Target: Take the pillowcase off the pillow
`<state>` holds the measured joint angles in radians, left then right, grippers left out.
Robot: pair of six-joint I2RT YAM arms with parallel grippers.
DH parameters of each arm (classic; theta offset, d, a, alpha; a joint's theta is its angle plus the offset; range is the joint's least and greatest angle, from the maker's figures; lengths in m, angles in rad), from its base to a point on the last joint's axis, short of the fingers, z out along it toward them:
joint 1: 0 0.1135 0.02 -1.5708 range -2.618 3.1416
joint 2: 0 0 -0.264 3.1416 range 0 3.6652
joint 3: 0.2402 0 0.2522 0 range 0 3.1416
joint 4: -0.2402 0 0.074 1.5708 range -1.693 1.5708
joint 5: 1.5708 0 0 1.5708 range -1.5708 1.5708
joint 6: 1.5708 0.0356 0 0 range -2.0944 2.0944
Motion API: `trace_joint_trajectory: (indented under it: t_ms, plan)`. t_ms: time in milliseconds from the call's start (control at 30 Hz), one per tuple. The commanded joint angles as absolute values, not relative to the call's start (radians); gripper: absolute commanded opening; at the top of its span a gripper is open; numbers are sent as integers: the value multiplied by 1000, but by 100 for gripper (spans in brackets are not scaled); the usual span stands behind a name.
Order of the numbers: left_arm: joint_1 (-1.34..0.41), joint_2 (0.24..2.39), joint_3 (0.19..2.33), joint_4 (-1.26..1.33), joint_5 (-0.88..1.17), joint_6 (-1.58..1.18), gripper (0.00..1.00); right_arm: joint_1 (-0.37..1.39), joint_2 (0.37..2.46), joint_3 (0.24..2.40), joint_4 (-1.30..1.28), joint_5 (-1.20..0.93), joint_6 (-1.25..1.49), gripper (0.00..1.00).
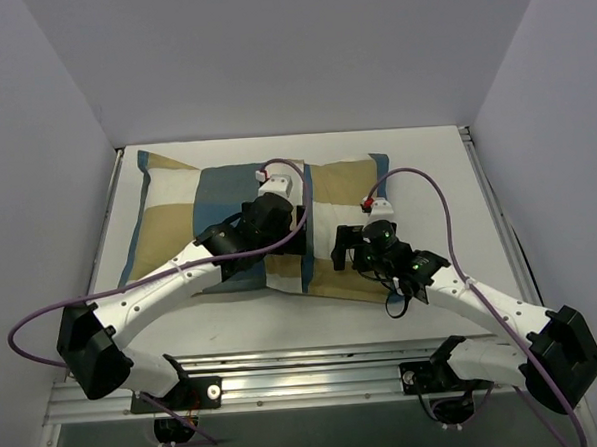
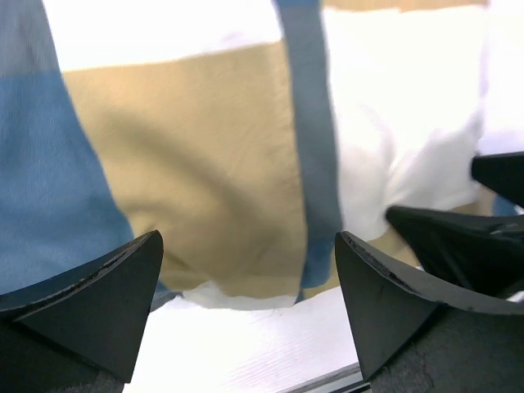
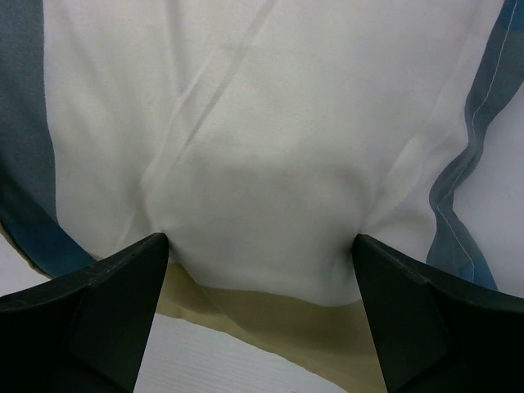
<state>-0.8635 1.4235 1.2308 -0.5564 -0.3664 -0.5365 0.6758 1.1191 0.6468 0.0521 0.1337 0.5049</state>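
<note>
Both arms extended over pillowcase (image 1: 173,215); left claw (image 2: 246,246) spread above it, right claw (image 3: 260,246) spread, pressing it.

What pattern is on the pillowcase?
The pillowcase has big blue, tan and cream blocks with blue edging; top view shows it best.

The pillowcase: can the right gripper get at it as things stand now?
Probably yes. The right gripper is open, close over a cream patch of the pillowcase, and nothing lies between it and the fabric.
</note>
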Motion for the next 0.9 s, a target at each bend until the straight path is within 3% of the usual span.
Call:
trace_joint_trajectory:
  t_ms: [0,400,733,767,867]
  plan:
    - [-877,1459,1321,-522,-417,-494,95,686,1094,704,5,156,515,90]
    - [-888,1643,1402,-465,-603,-443,97,628,1224,719,119,216,483,91]
    - [-871,1629,1338,-449,-686,-497,100,503,1354,508,262,212,620,89]
    - [-862,1628,1333,-451,-686,-499,95,502,1365,491,281,201,629,89]
    - [-845,1620,1313,-463,-699,-515,93,499,1388,503,264,184,652,89]
